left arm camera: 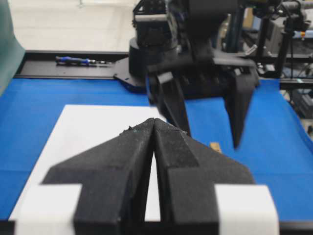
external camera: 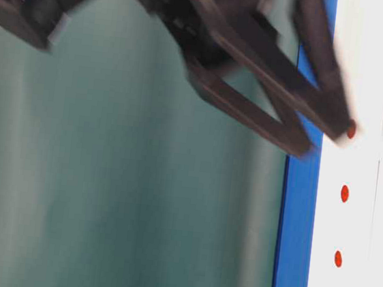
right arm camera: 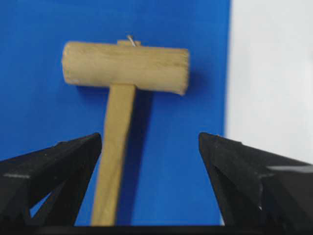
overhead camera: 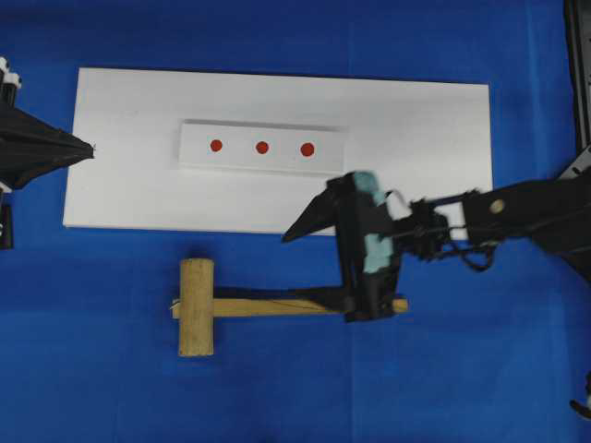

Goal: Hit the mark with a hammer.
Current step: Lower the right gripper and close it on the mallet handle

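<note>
Nearest the front edge in overhead view: hammer point(overhead camera: 197, 307), a light wood mallet, lies flat on the blue cloth point(overhead camera: 111, 388), head to the left w/ its axis running front-to-back, slim handle running right, roughly parallel to the board's front edge. Open cloth all round the head, left and front sides free. R gripper point(overhead camera: 319, 263) sits over the handle's free end, jaws spread wide; wrist cam shows the handle running between the two fingers, closer to the left one, clear gap to the other, no contact visible, not pinching anything. One finger reaches over the white board point(overhead camera: 416, 120) edge, the other over the handle. Behind the hammer, a strip of bare cloth, then the board's front edge. On the board a raised white strip point(overhead camera: 263, 147) w/ three red marks point(overhead camera: 262, 147) in a row, bare board around it. L gripper point(overhead camera: 85, 146) at the board's left edge, jaws pressed together, nothing in them, well apart from the hammer. Table-level view blurred, adds little.
</note>
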Action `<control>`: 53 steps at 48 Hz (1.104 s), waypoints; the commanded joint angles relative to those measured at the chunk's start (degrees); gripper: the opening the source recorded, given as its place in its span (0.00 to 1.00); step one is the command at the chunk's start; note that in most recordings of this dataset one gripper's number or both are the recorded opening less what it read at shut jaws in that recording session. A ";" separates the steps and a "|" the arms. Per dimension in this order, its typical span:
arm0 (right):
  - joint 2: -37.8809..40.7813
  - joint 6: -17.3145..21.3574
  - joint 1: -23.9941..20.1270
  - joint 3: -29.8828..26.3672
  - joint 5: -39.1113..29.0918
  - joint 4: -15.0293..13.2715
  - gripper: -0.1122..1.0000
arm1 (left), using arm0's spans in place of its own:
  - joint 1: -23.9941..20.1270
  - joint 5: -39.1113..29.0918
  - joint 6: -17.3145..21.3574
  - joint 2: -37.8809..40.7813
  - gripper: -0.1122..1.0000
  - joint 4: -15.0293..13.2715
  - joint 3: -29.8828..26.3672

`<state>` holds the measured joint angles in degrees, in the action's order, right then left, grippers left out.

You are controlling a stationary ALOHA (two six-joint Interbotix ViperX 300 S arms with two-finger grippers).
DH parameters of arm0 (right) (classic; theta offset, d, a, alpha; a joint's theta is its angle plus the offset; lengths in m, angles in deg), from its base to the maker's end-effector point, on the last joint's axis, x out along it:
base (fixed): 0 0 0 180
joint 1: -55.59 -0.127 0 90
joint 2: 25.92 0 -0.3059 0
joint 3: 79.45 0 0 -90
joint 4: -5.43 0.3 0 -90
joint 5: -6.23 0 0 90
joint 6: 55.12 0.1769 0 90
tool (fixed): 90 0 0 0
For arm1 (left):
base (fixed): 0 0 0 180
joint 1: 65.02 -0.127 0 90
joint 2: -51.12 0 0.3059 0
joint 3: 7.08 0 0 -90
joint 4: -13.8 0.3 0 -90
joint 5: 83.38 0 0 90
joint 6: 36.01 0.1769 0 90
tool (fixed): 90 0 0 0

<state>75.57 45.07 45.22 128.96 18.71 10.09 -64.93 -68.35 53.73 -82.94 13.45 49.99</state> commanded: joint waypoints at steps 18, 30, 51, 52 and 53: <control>13.89 0.09 -4.31 -3.96 10.37 10.28 0.92 | 0.09 0.35 -0.09 0.18 0.10 -0.09 -0.35; 17.75 0.09 -5.36 -5.19 10.28 10.63 0.91 | 0.09 0.26 -0.09 0.09 0.10 -0.09 0.09; 20.21 -1.14 -5.71 -6.77 8.96 9.58 0.71 | 0.09 0.26 -0.18 0.09 0.10 -0.09 0.18; 20.21 -1.14 -5.63 -6.86 8.88 9.32 0.66 | 0.09 0.26 -0.18 0.09 0.10 -0.09 0.18; 20.21 -1.23 -5.71 -6.86 8.79 9.23 0.60 | 0.09 0.26 -0.18 0.09 0.10 -0.09 0.18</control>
<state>96.40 43.93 39.86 123.16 27.76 19.93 -64.93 -68.35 53.64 -83.03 13.45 50.87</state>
